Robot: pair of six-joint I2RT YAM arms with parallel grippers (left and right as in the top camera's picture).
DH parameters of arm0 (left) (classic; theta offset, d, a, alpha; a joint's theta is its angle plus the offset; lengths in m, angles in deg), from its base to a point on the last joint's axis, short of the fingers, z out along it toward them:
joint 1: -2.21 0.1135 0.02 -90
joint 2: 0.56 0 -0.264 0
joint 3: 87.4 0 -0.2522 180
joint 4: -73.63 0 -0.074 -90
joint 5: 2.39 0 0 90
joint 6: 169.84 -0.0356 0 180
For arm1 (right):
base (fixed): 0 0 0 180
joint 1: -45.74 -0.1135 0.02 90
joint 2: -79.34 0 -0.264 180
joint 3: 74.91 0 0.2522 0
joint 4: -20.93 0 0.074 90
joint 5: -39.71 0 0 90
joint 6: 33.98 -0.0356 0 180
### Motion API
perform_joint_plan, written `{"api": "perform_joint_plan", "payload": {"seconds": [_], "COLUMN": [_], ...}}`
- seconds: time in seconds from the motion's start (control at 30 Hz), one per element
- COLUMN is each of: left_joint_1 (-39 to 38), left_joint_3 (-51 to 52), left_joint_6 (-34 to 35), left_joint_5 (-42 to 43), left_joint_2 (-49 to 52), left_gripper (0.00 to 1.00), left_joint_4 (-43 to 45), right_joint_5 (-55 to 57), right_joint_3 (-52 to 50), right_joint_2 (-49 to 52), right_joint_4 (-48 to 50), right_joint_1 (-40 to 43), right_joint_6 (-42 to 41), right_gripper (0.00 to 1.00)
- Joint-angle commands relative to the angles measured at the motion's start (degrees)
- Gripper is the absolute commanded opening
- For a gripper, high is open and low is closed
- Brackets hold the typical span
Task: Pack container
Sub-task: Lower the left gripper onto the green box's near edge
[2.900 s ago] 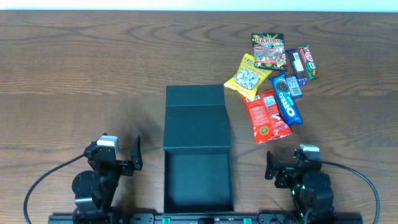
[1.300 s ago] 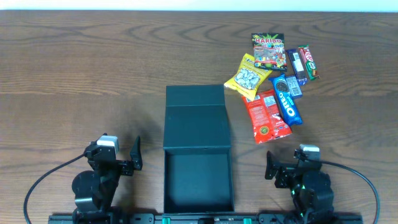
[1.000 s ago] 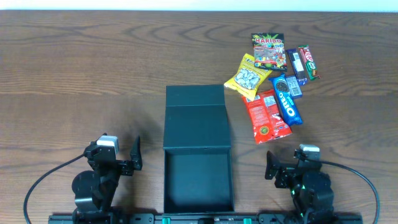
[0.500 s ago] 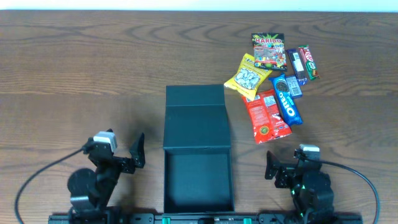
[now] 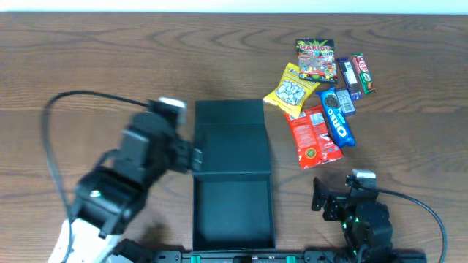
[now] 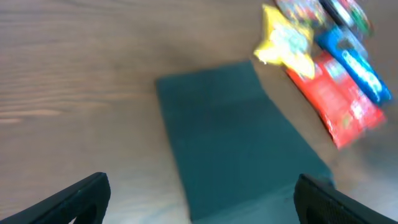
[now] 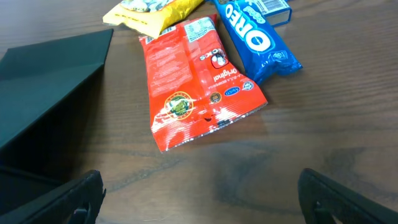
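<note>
At the near edge of the counter (image 5: 88,66), the right end effector (image 5: 338,199) is sitting low at about 3 o'clock from the container (image 5: 232,212), its fingers spread wide apart and gripping nothing. In its wrist view the two fingertips are showing at the lower corners. The container is lying at the middle of the near half of the counter, its tray opening upward and its flap lid folded back flat toward 12 o'clock.

At the lid's 9 o'clock side, the left end effector (image 5: 189,155) is hanging just beside the edge, blurred in the overhead view. Its fingers are also standing wide apart, empty, over the dark lid.

Farther off, at 1 to 2 o'clock from the container, snacks are lying in a cluster. A red packet (image 5: 312,136) is nearest, touching a blue cookie pack (image 5: 338,117). A yellow packet (image 5: 291,89) is overlapping the red one's far end. A gummy bag (image 5: 316,58) and two wrapped bars (image 5: 355,74) are lying beyond.
</note>
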Motion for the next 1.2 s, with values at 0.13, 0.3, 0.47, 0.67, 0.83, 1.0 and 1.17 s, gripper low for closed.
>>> {"api": "perform_joint_plan", "payload": {"seconds": [0.13,0.3,0.47,0.67,0.83,1.0,1.17], "left_joint_1": [-11.6,-18.2,-19.3,-19.3,-19.3,-19.3,-19.3], "left_joint_3": [-0.8,0.6,6.3,15.3,20.6,24.2,25.9], "left_joint_6": [25.6,30.8,36.3,37.8,37.8,37.8,37.2], "left_joint_5": [-8.8,-10.5,-10.4,-10.1,-9.5,-9.5,-9.7], "left_joint_2": [4.1,4.1,4.1,4.1,4.1,4.1,5.4], "left_gripper": [0.95,0.95,0.95,0.95,0.95,0.95,0.71], "left_joint_4": [-11.3,-16.5,-16.2,-9.6,-5.9,-3.8,2.4], "right_joint_5": [0.2,0.2,0.2,0.2,0.2,0.2,0.2], "right_joint_3": [-0.5,-0.5,-0.5,-0.5,-0.5,-0.5,-0.5], "right_joint_2": [-0.3,-0.3,-0.3,-0.3,-0.3,-0.3,-0.3], "right_joint_4": [0.0,0.0,0.0,0.0,0.0,0.0,0.0], "right_joint_1": [-0.1,-0.1,-0.1,-0.1,-0.1,-0.1,-0.1], "right_joint_6": [0.7,0.7,0.7,0.7,0.7,0.7,0.7], "right_gripper": [0.99,0.99,0.99,0.99,0.99,0.99,0.99]}}
